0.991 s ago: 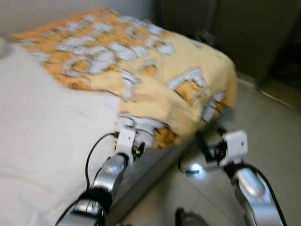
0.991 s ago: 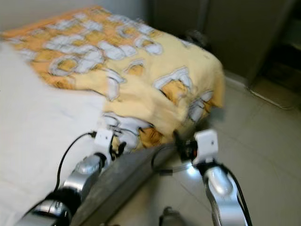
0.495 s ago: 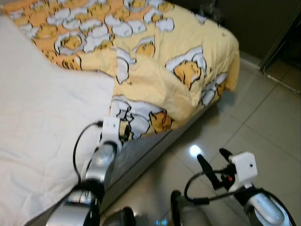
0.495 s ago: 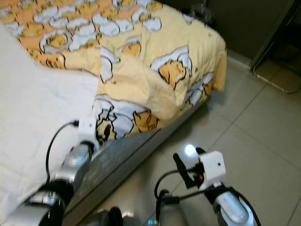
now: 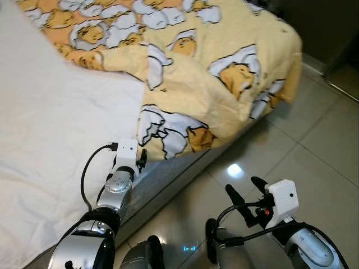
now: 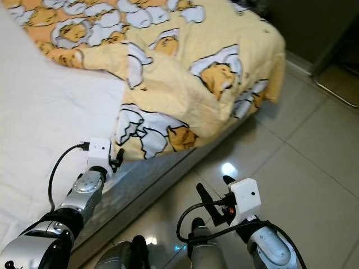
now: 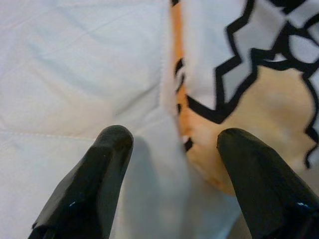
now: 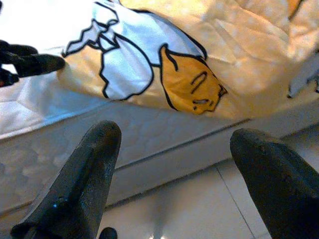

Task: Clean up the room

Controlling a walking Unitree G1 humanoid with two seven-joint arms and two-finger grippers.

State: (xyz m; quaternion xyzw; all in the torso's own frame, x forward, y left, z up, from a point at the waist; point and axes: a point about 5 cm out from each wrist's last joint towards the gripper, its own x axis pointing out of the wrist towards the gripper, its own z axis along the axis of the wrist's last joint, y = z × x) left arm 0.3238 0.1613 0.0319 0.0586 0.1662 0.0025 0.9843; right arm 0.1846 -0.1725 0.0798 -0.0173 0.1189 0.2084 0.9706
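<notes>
- Pale glossy floor tiles run along the side of a bed, and a ceiling light glints off them near the bed's foot
- White sheet covers the mattress on the robot's left part of the bed
- A yellow blanket printed with cartoon egg figures lies rumpled over the far part of the bed; its near corner hangs down over the mattress edge
- Left gripper is at the bed's edge with its jaws spread wide, empty; the blanket's orange-trimmed hem runs between the two fingertips, one finger over the white sheet, the other over the printed cloth, and I cannot tell whether they touch it
- Right gripper is held high over the floor beside the bed, fingers wide apart and holding nothing, aimed at the mattress side and the hanging blanket corner, well apart from both
</notes>
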